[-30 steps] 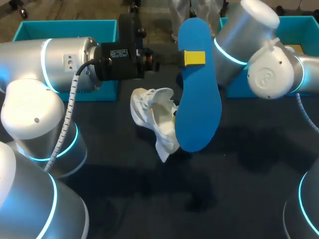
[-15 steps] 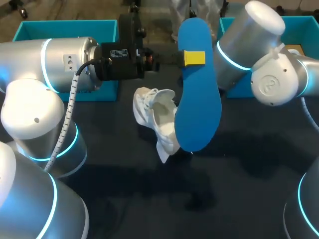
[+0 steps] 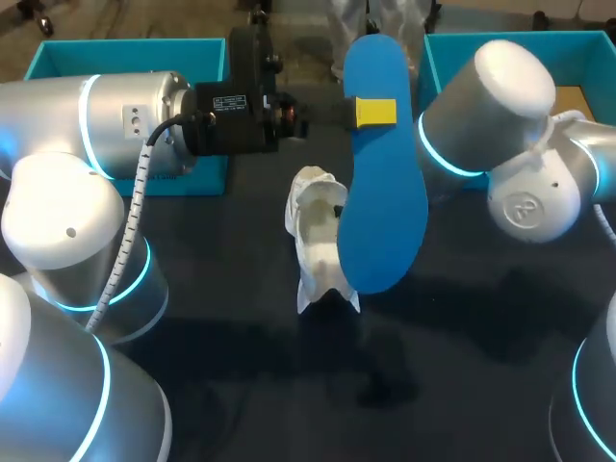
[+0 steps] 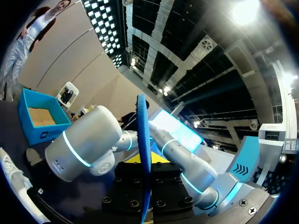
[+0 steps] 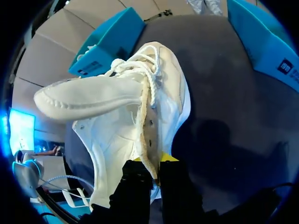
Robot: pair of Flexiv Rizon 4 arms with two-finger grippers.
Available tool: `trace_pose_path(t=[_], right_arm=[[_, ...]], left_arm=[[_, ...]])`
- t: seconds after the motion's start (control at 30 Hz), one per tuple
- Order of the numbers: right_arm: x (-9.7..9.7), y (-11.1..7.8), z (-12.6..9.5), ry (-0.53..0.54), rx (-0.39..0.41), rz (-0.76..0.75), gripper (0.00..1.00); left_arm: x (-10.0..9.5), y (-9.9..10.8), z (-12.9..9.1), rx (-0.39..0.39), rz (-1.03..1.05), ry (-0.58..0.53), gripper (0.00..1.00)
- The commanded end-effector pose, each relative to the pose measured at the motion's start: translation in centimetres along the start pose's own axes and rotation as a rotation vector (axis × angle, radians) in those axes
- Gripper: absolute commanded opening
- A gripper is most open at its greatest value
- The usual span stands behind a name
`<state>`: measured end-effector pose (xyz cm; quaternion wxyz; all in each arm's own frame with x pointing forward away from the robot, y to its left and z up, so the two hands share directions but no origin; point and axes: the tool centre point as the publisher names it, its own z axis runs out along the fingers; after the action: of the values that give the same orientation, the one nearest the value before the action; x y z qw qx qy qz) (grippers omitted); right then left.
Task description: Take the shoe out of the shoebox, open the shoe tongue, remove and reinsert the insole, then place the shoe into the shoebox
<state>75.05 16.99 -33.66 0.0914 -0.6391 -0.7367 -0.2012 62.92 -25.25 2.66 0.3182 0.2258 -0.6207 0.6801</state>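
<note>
The left gripper (image 3: pixel 375 113) is closed on the blue insole (image 3: pixel 385 212), holding it above the table (image 3: pixel 241 385). The white shoe (image 3: pixel 316 231) sits just beside the insole, partly hidden behind it. The right gripper (image 5: pixel 150 169) is clamped on the shoe's laced edge, with the tongue (image 5: pixel 88 95) folded outward.
</note>
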Motion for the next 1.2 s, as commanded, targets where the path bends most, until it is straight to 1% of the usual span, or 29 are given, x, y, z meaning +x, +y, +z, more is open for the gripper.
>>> trace_pose_path(t=[0.03, 0.3, 0.37, 0.5, 0.83, 0.87, 0.97, 1.0, 1.07, 1.2], right_arm=[[0.1, -0.2, 0.3, -0.025, -0.017, 0.004, 0.0], [-1.0, -0.8, 1.7, -0.019, 0.007, 0.024, 0.0], [-1.5, -1.0, 2.5, -0.013, 0.015, 0.028, 0.0], [-2.0, -1.2, 3.2, -0.007, 0.022, 0.036, 0.0], [-2.9, -1.5, 3.8, 0.029, 0.034, 0.056, 0.0], [-3.0, -1.6, 3.8, 0.04, 0.035, 0.063, 0.12], [-2.7, -1.7, 3.5, 0.044, 0.039, 0.069, 0.96], [-2.6, -1.8, 3.2, 0.049, 0.036, 0.075, 1.0], [-2.4, -1.9, 2.7, 0.053, 0.031, 0.086, 1.0], [-1.6, -2.0, 0.9, 0.083, 0.037, 0.13, 1.0]], left_arm=[[-0.1, 0.2, 0.1, 0.005, 0.001, 0.002, 0.0], [-0.1, 0.2, 0.1, 0.005, 0.001, 0.002, 0.0], [-0.1, 0.2, 0.1, 0.005, 0.001, 0.002, 0.0], [-0.1, 0.2, 0.1, 0.005, 0.001, 0.002, 0.0], [-0.1, 0.2, 0.1, 0.005, 0.001, 0.002, 0.0], [-0.1, 0.2, 0.1, 0.005, 0.001, 0.002, 0.0], [-0.1, 0.2, 0.1, 0.005, 0.001, 0.002, 0.0], [-0.1, 0.2, 0.1, 0.005, 0.001, 0.002, 0.0], [-0.1, 0.2, 0.1, 0.005, 0.001, 0.002, 0.0], [-0.1, 0.2, 0.1, 0.005, 0.001, 0.002, 0.0]])
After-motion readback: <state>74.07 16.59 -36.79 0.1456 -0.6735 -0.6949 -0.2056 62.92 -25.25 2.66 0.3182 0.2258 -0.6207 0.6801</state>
